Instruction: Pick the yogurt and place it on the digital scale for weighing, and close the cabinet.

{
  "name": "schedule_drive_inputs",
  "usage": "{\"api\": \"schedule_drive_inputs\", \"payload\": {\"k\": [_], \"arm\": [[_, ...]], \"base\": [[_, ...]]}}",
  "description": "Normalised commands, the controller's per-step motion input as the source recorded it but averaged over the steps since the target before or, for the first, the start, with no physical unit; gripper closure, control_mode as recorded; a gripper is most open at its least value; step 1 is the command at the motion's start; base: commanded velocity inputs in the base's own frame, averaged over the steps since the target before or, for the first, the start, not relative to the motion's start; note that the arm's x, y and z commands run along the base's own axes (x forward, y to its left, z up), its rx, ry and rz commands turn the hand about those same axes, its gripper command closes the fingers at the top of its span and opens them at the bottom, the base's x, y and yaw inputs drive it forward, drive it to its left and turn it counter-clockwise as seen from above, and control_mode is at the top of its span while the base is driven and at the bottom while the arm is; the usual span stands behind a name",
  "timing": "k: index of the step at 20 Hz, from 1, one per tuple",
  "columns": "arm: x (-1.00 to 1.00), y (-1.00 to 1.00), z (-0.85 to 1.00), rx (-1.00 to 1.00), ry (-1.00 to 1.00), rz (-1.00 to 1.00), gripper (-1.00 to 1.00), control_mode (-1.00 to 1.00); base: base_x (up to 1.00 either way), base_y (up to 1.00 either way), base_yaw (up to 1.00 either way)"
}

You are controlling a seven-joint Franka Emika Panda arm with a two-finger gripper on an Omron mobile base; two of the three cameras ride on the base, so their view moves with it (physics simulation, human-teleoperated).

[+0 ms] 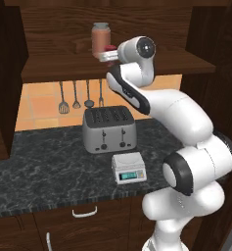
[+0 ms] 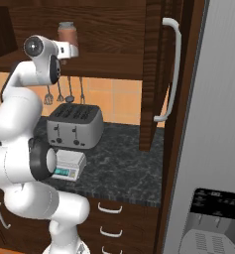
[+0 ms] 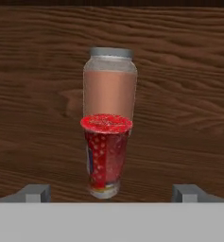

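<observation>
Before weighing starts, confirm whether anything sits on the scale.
No, the scale on the counter has a bare top plate.

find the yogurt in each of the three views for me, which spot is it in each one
Left base view: the yogurt peeks out as a red sliver on the cabinet shelf, between the jar and the arm.
Right base view: I cannot make it out; the arm's hand covers the spot in front of the jar.
Hand view: the yogurt stands centre, right in front of the jar.
Shared landmark: the grey-lidded jar.
</observation>
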Motion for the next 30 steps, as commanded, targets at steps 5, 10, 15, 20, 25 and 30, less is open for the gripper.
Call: {"api": "schedule_drive_inputs", "payload": {"k": [5,10,15,20,25,30], "arm": [[0.34,0.09,0.23,0.01,0.00,0.00,-1.00,-1.00],[0.15,0.01,0.11,0.00,0.00,0.00,-1.00,-1.00],[0.38,0.01,-0.09,0.04,0.00,0.00,-1.00,-1.00],[0.31,0.08,-0.25,0.03,-0.01,0.00,-1.00,-1.00],[0.28,0.29,-0.31,0.00,-0.03,0.00,1.00,-1.00],[0.20,0.01,-0.07,0.00,0.00,0.00,1.00,-1.00]], "base": [[0.00,0.00,0.00],[0.00,0.00,0.00],[0.00,0.00,0.00],[0.00,0.00,0.00],[0.00,0.00,0.00],[0.00,0.00,0.00]]}}
